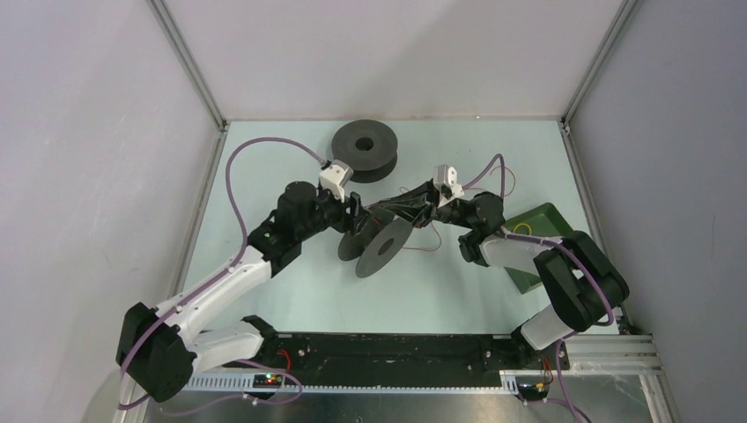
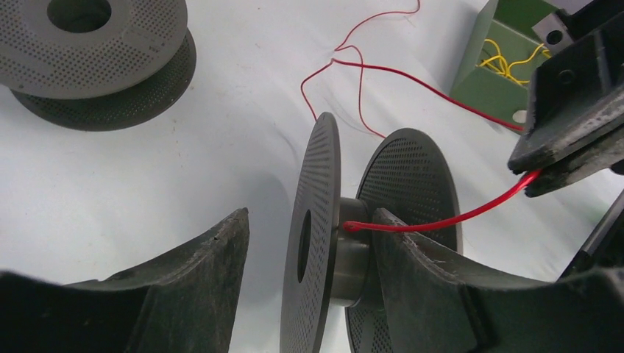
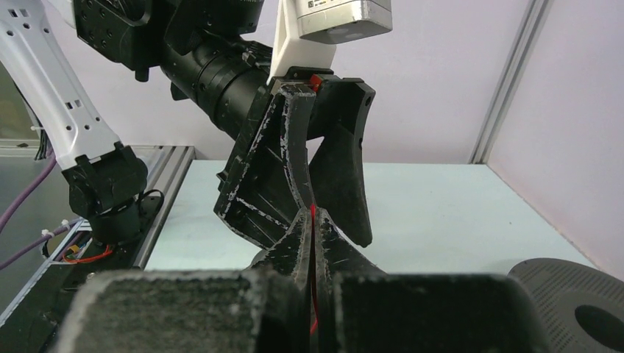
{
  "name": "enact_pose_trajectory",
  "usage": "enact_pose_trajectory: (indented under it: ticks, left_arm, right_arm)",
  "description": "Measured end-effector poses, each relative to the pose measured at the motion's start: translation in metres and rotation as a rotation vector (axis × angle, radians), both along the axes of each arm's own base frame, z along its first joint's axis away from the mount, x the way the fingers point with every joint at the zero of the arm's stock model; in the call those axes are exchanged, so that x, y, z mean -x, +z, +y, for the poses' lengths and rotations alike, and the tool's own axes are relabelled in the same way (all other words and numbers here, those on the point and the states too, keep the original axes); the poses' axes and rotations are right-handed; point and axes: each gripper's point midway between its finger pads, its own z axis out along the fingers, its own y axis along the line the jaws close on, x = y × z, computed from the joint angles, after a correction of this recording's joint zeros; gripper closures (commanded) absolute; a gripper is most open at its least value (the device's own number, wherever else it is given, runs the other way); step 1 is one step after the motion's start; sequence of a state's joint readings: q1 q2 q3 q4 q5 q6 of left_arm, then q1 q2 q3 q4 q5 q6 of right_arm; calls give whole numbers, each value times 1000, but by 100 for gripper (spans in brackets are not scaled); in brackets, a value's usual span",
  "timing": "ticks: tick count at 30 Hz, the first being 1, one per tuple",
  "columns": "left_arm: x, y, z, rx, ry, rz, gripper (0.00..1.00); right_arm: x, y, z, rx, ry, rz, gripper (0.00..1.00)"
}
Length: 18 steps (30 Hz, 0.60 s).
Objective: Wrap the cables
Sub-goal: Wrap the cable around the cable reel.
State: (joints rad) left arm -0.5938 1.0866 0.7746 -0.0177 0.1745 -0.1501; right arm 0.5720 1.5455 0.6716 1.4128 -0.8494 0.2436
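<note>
Stage: early in the winding, by my reading; nothing is wrapped yet.
Upright spool [image 1: 379,247]: stands on edge on the counter [image 1: 291,291], between the two claws; its hub shows bare grey with no turns of cord on it.
Red cable [image 2: 471,216]: one end meets the hub of the upright spool, and a short curved run goes from there to the right claw. The rest trails in loose loops on the counter beyond the upright spool.
Right claw [image 2: 548,158]: pressed together, pinching the red cable just beside the upright spool.
Left claw [image 2: 309,217]: spread, with one finger on each side of the upright spool's near flange. I see no squeeze on it.
Yellow cable [image 2: 508,62]: bunched inside the green tray [image 2: 489,92], well apart from the upright spool on the right arm's side, with neither claw on it.
Flat spool [image 1: 366,150]: lies on its side beyond the upright spool, toward the left arm's side, and carries no cord.
Done: the red cable's end is at the hub.
Left: all the turns of the red cable, then the whole yellow cable, probably onto the flat spool.
</note>
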Motion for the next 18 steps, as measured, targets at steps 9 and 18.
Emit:
enact_pose_trajectory:
  ticks: [9, 18]
  left_arm:
    - [-3, -14, 0, -31, 35, 2, 36]
    - [-9, -20, -3, -43, 51, 2, 35]
  right_arm:
    - [-2, -9, -4, 9, -17, 25, 100]
    - [-2, -13, -5, 10, -20, 46, 100]
